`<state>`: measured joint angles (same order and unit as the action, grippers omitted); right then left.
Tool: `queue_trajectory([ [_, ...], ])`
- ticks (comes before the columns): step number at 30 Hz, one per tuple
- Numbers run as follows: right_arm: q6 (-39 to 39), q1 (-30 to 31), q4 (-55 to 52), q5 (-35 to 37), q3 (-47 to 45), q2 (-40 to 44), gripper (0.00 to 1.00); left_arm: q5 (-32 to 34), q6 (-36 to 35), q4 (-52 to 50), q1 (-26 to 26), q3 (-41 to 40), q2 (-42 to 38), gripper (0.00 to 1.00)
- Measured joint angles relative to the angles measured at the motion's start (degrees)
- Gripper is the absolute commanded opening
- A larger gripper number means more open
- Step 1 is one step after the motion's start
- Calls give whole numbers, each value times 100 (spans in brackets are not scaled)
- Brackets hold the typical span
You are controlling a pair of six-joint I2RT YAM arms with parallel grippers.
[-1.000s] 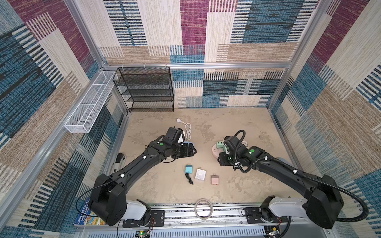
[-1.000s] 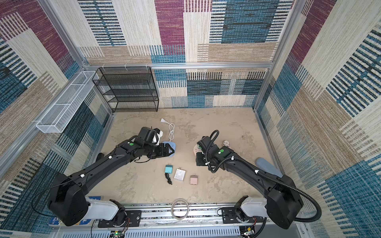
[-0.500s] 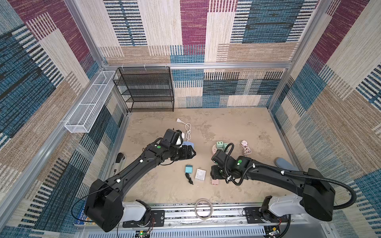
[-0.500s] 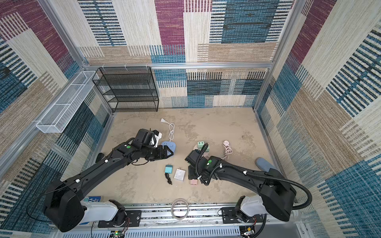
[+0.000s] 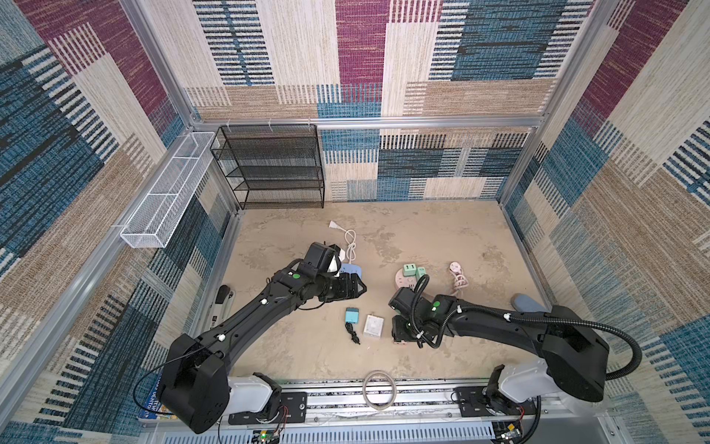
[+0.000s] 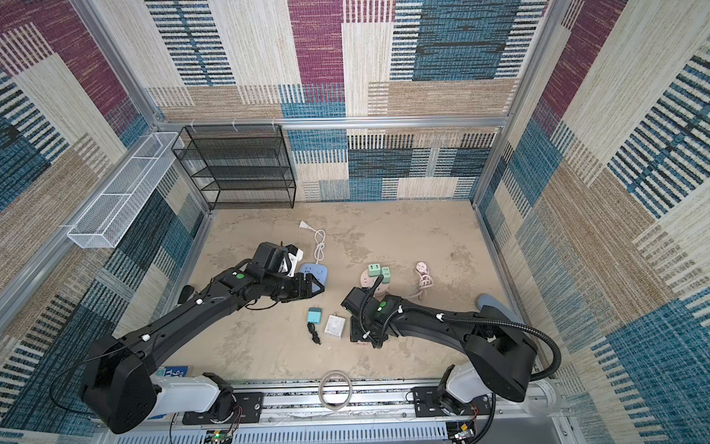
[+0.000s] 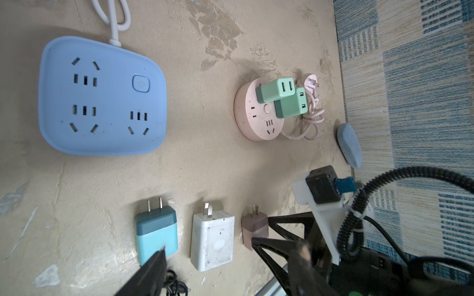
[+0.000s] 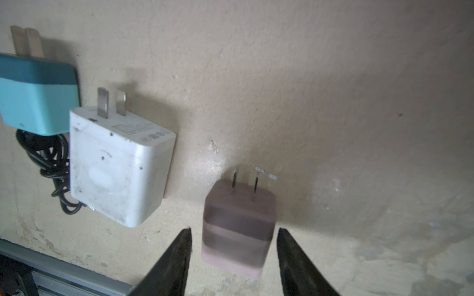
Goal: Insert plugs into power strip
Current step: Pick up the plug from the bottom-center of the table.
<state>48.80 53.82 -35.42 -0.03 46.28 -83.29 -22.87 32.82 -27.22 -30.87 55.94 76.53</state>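
Observation:
A small pink plug (image 8: pixel 238 225) lies on the table with its prongs pointing away from my right gripper (image 8: pixel 234 232). That gripper is open, one finger on each side of the plug with a gap on both sides. Beside it lie a white plug (image 5: pixel 373 326) and a teal plug (image 5: pixel 351 316) with a black cord. Two mint green plugs (image 5: pixel 408 269) (image 5: pixel 421 272) stand in the round pink power strip (image 5: pixel 403 280). My left gripper (image 5: pixel 359 286) hangs open and empty just in front of the blue power strip (image 7: pixel 100 97), whose sockets are all free.
A black wire shelf (image 5: pixel 274 165) stands at the back left and a white wire basket (image 5: pixel 165 192) hangs on the left wall. A white cord (image 5: pixel 347 238), a pink cord (image 5: pixel 457 276), a grey-blue oval (image 5: pixel 528 303) and a cable ring (image 5: pixel 379 389) lie around.
My right arm has swung from the round pink strip toward the front and come down with its fingers around the pink plug. My left gripper has shifted slightly.

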Motion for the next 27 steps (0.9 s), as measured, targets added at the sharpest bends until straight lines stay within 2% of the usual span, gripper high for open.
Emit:
queue_trajectory([
  [7,-35,7,107,-103,-20,-267,54,-7,4,42,-4,-66,-31,78],
  [12,-96,7,118,-103,-17,-337,49,-4,9,79,-15,-98,-68,78],
  [16,-205,7,66,-61,37,-337,28,-4,17,79,-15,-105,-74,77],
  [19,-369,11,-42,22,92,-337,4,-20,17,81,-15,-92,-15,76],
  [20,-415,11,-90,46,116,-328,0,-22,17,79,-17,-81,24,76],
  [27,-1228,9,-564,570,562,70,0,-146,13,81,-87,22,278,68],
])
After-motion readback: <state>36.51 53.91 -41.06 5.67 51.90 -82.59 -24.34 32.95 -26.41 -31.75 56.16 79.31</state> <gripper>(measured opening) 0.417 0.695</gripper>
